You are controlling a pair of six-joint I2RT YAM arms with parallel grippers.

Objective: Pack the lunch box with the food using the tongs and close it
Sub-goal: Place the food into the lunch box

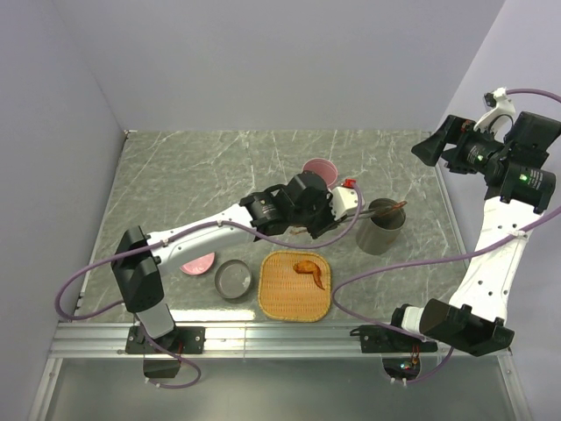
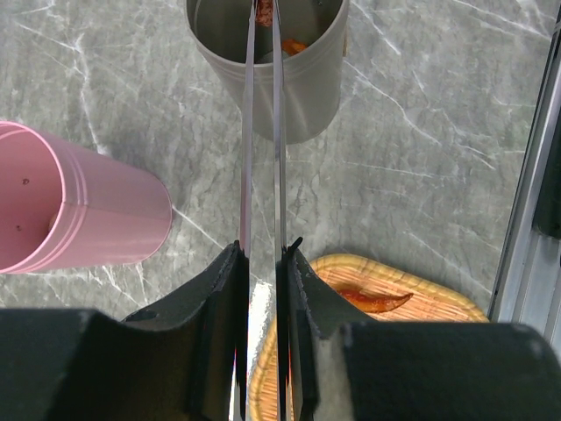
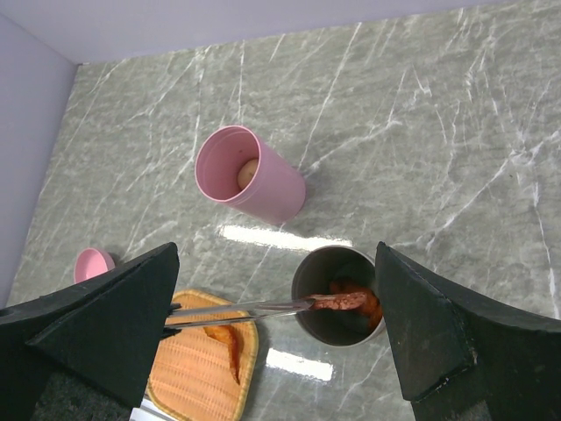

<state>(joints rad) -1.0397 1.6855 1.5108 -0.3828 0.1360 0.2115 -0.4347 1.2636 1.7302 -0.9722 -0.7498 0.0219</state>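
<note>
**Placing step.** The left gripper, jaws clamped on the tongs and pressing their two arms nearly together, held a brown piece in the tips at the mouth of the grey cup. Whether the piece was just above the rim or just inside it could not be told. Other orange bits already lay in that cup. A beige ball sat in the pink cup, which stood near the grey one. One more brown piece lay on the tray. The pink dish and grey dish stood uncovered, left of the tray.

**Next move, as judged.** The jaws would have to ease so the tongs spring apart and drop the piece. The tips should be kept centred over the cup — it looked light enough to tip if nudged. The tray piece would then need fetching, with closing to follow.

**Pose.** The left arm reached from its near-left base diagonally to mid-table, wrist well above the table and turned rightward, tongs running on towards the grey cup. The right arm stood raised at the right edge, well apart from everything. The right gripper looked down on both cups, jaws wide apart and empty.
</note>
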